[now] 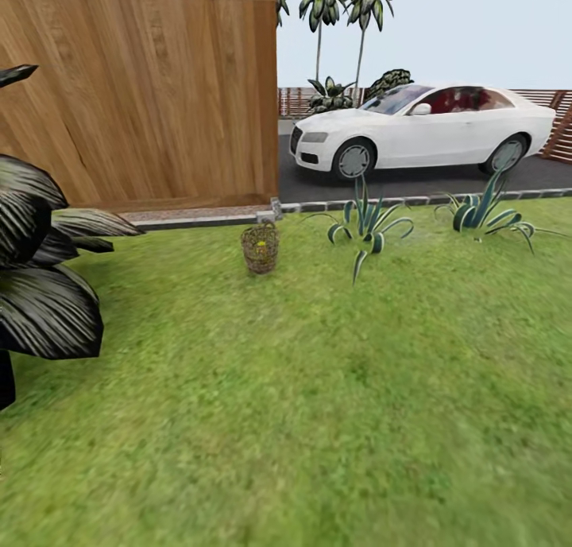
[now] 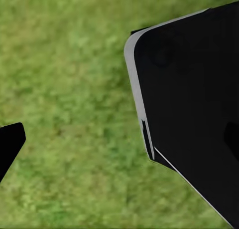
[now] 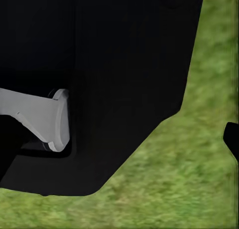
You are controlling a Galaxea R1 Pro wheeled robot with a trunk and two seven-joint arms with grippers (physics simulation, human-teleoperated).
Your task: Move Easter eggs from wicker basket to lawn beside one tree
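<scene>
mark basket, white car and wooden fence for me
wicker basket (image 1: 260, 249), head view, on its woven side wall.
white car (image 1: 429, 129), head view, on the front door panel.
wooden fence (image 1: 143, 94), head view, on the middle of the plank face.

Both wrist cameras look down past black robot body panels; a dark fingertip edges in, jaw state unreadable.

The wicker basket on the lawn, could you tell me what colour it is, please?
Brown woven twigs; the wicker basket shows best in the head view.
</scene>
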